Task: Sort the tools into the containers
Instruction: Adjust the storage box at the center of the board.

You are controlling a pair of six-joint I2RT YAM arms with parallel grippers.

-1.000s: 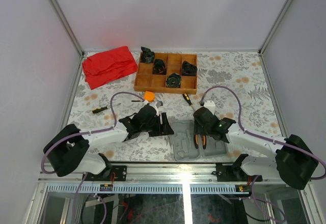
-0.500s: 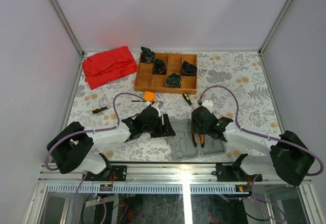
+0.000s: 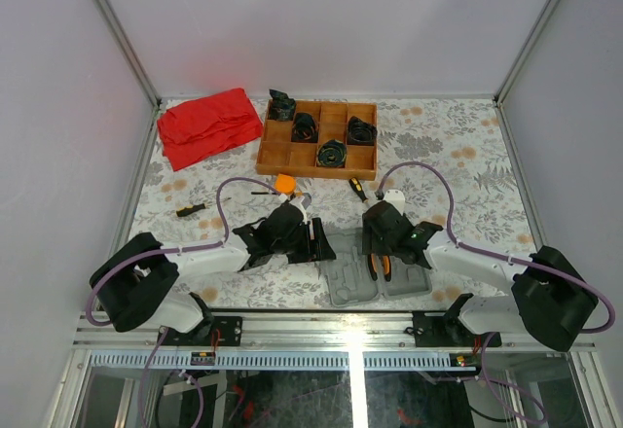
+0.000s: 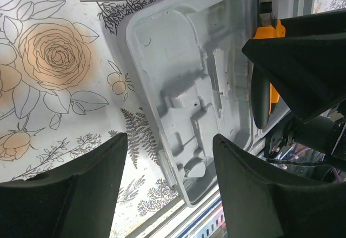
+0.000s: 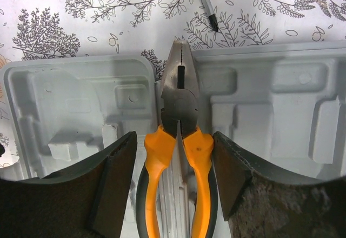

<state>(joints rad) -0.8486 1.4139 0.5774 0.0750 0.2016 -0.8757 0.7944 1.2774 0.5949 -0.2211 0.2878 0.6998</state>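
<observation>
In the right wrist view the orange-handled pliers [image 5: 181,157] lie at frame centre along the hinge of the open grey case [image 5: 81,108], between the spread-apart jaws of the right gripper [image 5: 173,157]. The left gripper [image 4: 167,194] hangs over the case's left edge, jaws wide apart and holding nothing, above the floral surface [image 4: 54,65].

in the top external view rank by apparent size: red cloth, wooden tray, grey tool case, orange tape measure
1. wooden tray, largest
2. red cloth, close to the tray, so this order is unsure
3. grey tool case, partly hidden by the arms, so its rank is uncertain
4. orange tape measure, clearly smallest
</observation>
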